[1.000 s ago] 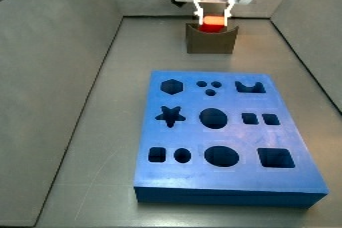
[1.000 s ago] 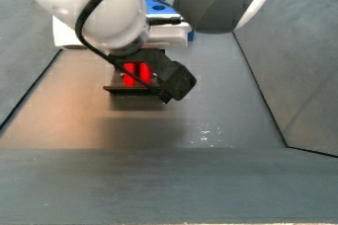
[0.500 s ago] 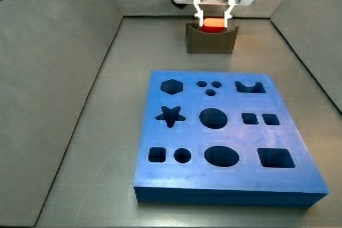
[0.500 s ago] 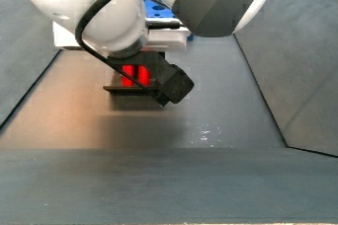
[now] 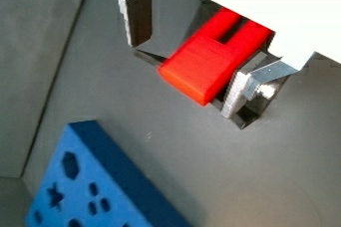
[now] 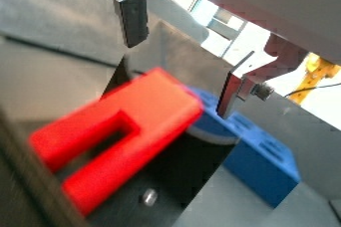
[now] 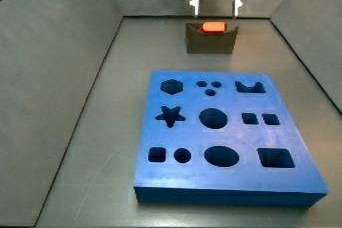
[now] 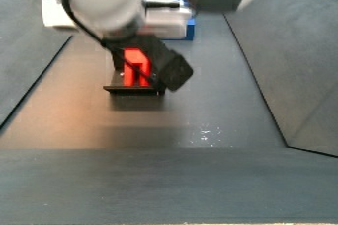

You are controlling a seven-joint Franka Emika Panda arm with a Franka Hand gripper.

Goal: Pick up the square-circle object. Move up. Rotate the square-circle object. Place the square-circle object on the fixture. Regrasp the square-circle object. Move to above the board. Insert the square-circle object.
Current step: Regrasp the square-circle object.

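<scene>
— Wrist views both give us the gripper with its silver fingers spread apart, one on each flank of the square-circle object, a gap showing on both sides. We hold nothing.

— And the red piece itself?

— It rests in the notch of the fixture. In a side view we see the gripper hanging just above it, at twelve o'clock from the block. The board lies well apart toward six o'clock, all its holes empty.

— So we judge the placing done and the regrasp next. What could spoil it?

— If we come down off-centre, one plate could land on the piece's top or shove it along the notch, and it would tip or slide out of square. A skewed hold would then fight us at the board's cut-out.

— Which way does it point?

— In a wrist view the slot between its two prongs opens into the fixture, so we read the long axis as running roughly level along the notch, solid end sticking out. In a side view that slot shows too, though the arm hides much there.
</scene>
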